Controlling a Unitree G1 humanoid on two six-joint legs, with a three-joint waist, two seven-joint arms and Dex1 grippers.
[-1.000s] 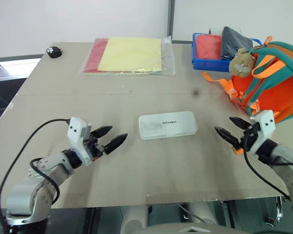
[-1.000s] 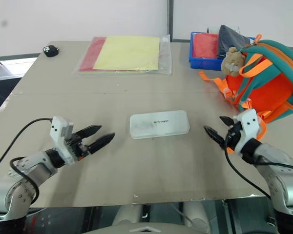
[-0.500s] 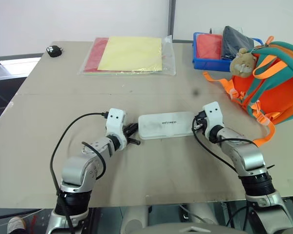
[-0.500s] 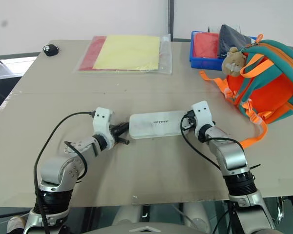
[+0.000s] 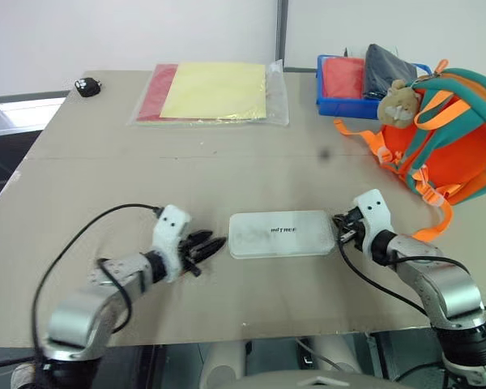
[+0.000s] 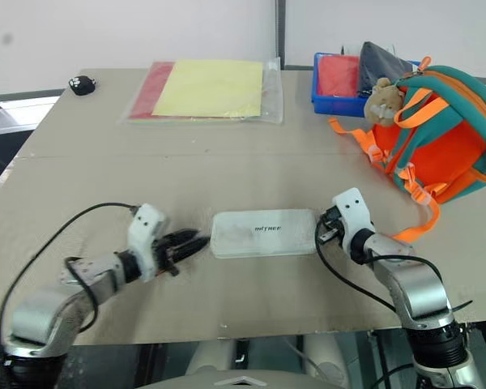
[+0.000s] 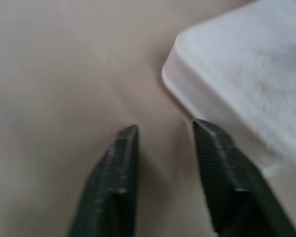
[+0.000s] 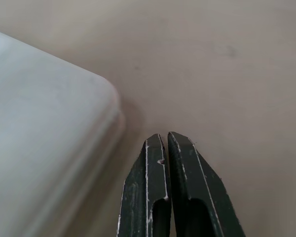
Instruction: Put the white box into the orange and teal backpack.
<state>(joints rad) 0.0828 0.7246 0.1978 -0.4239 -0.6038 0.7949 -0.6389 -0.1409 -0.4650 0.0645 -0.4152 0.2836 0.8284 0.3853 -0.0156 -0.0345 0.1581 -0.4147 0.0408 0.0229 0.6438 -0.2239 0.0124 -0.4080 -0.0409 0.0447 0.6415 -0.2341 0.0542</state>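
We see the left end effector (image 5: 213, 244) low over the desk (image 5: 186, 162) with its two black fingers (image 7: 119, 168) spread, nothing between them, tips just beside the white box's (image 5: 282, 233) left end; contact cannot be judged. The right end effector (image 8: 166, 140) has its fingers pressed together, empty, near the box's right end and apart from its rounded corner in the wrist view. In the head views its tips are visible beside the white wrist housing.

The box lies flat mid-desk between both arms, its small dark lettering too small to read. The orange and teal backpack (image 5: 449, 134) stands at the far right, well apart from the box, cut off by the frame edge, a beige plush toy (image 5: 396, 103) on it. Behind it, the blue tray (image 5: 332, 101) is partly hidden.
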